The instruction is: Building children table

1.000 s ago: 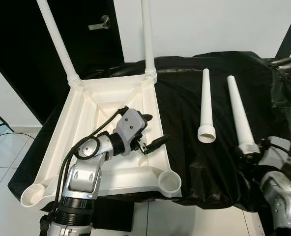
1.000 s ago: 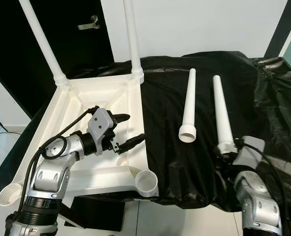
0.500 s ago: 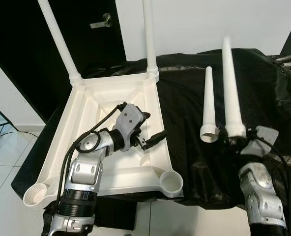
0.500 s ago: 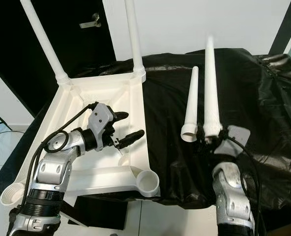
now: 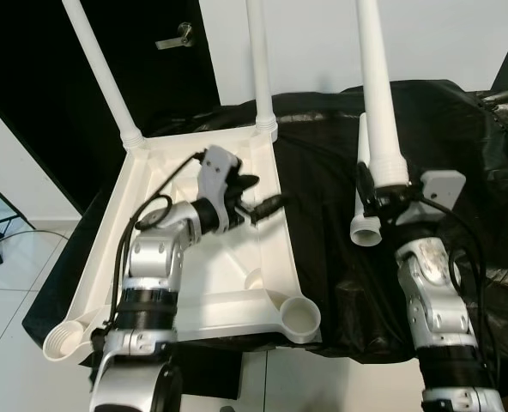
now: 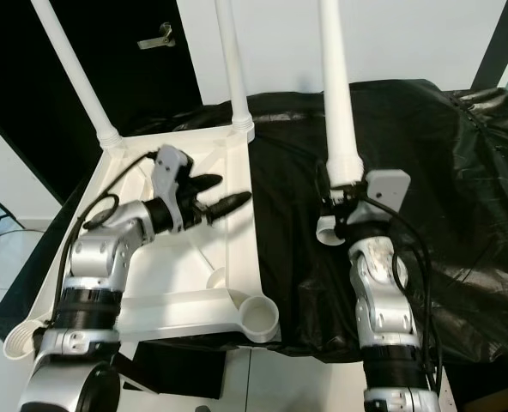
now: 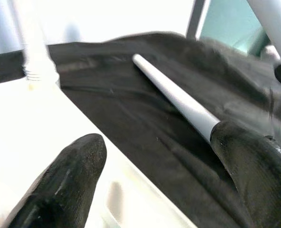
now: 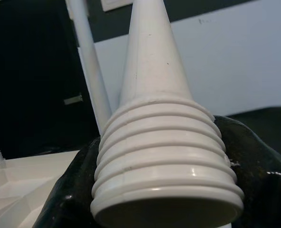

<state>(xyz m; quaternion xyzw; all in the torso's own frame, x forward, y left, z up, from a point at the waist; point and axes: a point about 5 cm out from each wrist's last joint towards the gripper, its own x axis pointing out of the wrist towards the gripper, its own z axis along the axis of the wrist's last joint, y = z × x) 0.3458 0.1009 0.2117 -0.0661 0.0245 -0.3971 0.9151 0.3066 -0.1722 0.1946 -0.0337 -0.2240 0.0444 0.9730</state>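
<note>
1. While the overturned white table top (image 5: pixel 194 257) lies on the black-draped counter (image 5: pixel 323 163), two white legs (image 5: pixel 99 69) already stand screwed into its far corners, their tips cut off by the frame edge.
2. Over the table top's inner side, the left tool (image 5: pixel 252 196) hovers with its two black fingers (image 7: pixel 69 175) spread apart, holding nothing.
3. Beside the table top, the right tool (image 5: pixel 376 196) is clamped on the ribbed end of a third leg (image 5: pixel 376 94), held upright above the counter.
4. Behind that raised leg, a fourth leg (image 5: pixel 362 225) lies on the black cover, partly hidden.
5. Beyond the table top, a dark door with a lever handle (image 5: pixel 175 38) stands in the white wall.
6. No writing can be read anywhere.
</note>
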